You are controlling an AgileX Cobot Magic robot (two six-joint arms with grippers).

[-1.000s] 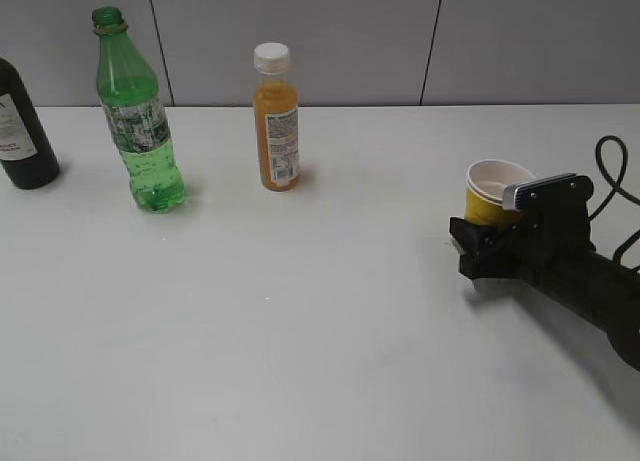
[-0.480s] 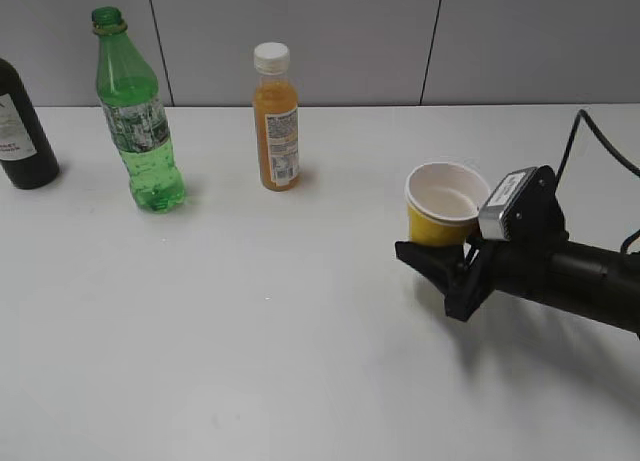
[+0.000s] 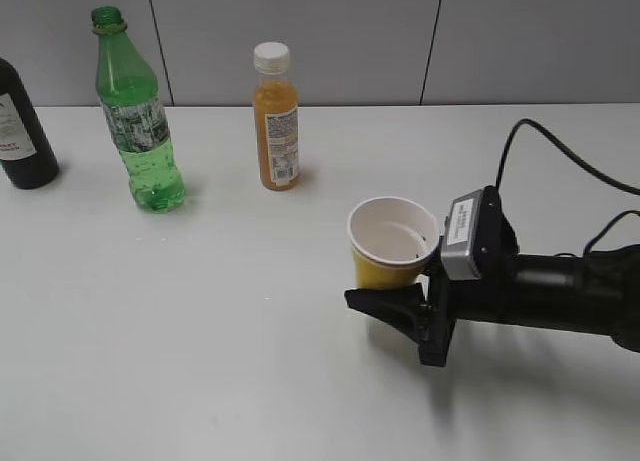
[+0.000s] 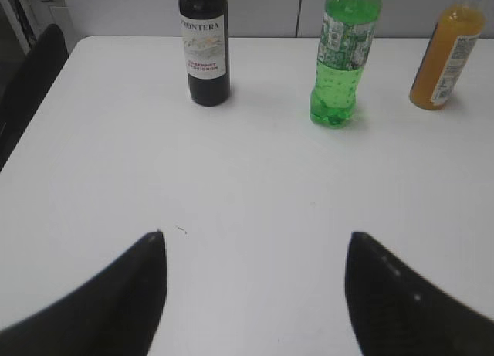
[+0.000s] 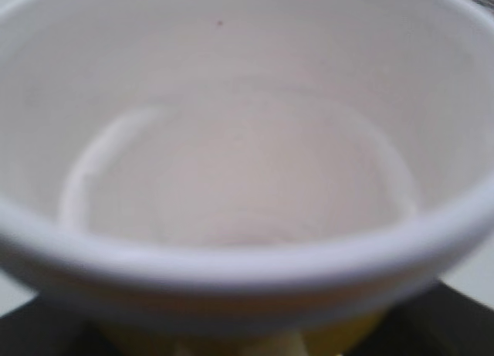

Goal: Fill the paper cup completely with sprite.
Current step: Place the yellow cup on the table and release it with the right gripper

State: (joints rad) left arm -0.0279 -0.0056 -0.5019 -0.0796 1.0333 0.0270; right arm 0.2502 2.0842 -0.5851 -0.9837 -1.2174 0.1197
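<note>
Right gripper (image 3: 400,303): jaws clamped around the paper cup (image 3: 392,244), upright, empty.
Left gripper (image 4: 255,283): jaws wide apart, holding nothing, above the counter (image 4: 247,171).

Three bottles: green (image 3: 138,121), orange (image 3: 276,119), dark (image 3: 22,129). One cup (image 3: 392,243). Two grippers: right (image 3: 400,303), left (image 4: 255,294).

The dark glass wine bottle (image 3: 22,126) is cut by the exterior view's left edge. In the right wrist view the yellow paper cup with white inside (image 5: 231,178) fills the frame, blurred, hiding the counter and most of the black pincer.
</note>
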